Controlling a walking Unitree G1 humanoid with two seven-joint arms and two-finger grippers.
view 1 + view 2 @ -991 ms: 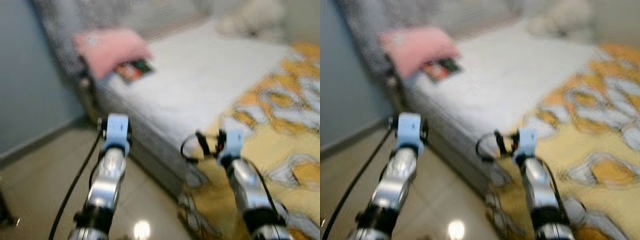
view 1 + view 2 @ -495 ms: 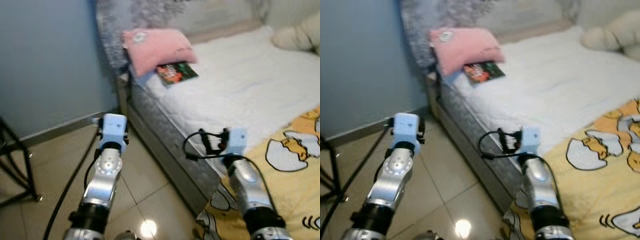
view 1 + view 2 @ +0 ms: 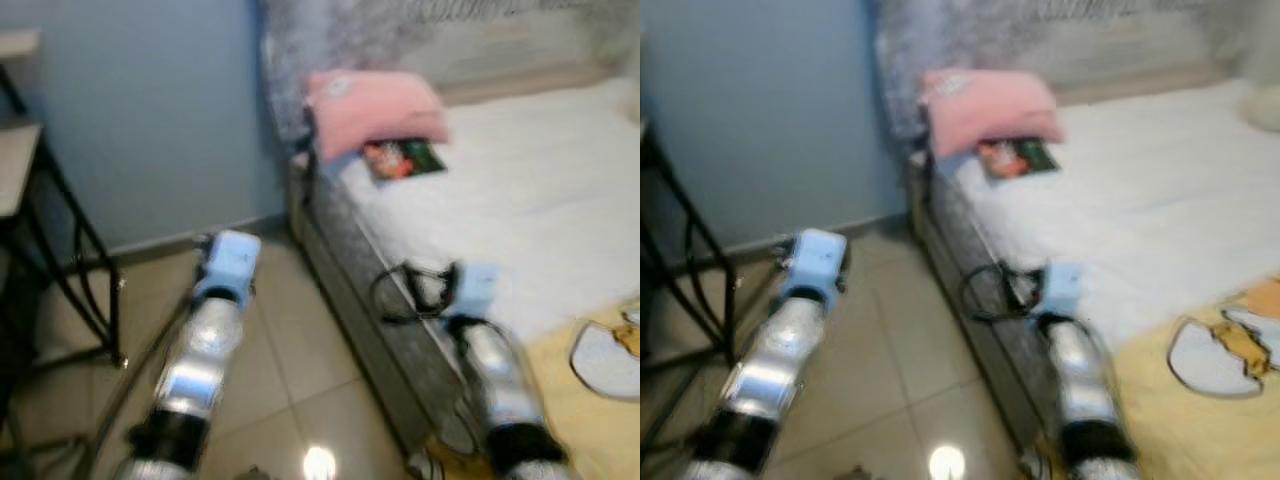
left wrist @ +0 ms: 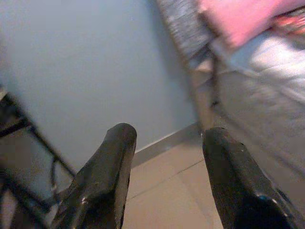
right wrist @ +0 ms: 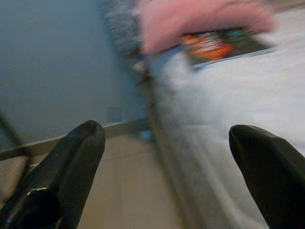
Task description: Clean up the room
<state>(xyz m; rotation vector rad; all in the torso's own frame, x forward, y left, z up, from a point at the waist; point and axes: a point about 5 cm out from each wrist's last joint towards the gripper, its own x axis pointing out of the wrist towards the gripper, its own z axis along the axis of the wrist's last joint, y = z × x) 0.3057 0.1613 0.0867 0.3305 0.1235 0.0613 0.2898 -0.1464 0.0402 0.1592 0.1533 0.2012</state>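
A pink pillow [image 3: 372, 108] lies at the head of a white bed [image 3: 520, 200], with a dark book [image 3: 403, 159] with a red cover picture tucked partly under it. My left gripper [image 4: 167, 138] is held out over the tiled floor, open and empty, facing the blue wall. My right gripper [image 5: 164, 143] is open and empty too, held at the bed's near edge and pointing toward the book [image 5: 224, 44] and pillow [image 5: 200, 16]. Both arms [image 3: 205, 350] [image 3: 490, 370] reach forward side by side.
A yellow patterned blanket [image 3: 600, 400] covers the bed's near right part. A black metal stand [image 3: 60, 250] is at the left against the blue wall [image 3: 150, 110]. The grey bed frame [image 3: 370, 280] runs along the tiled floor [image 3: 280, 360].
The whole picture has shifted right, so the camera has turned left: the stand and more wall have come into view, and less blanket shows. The arms have moved a little too.
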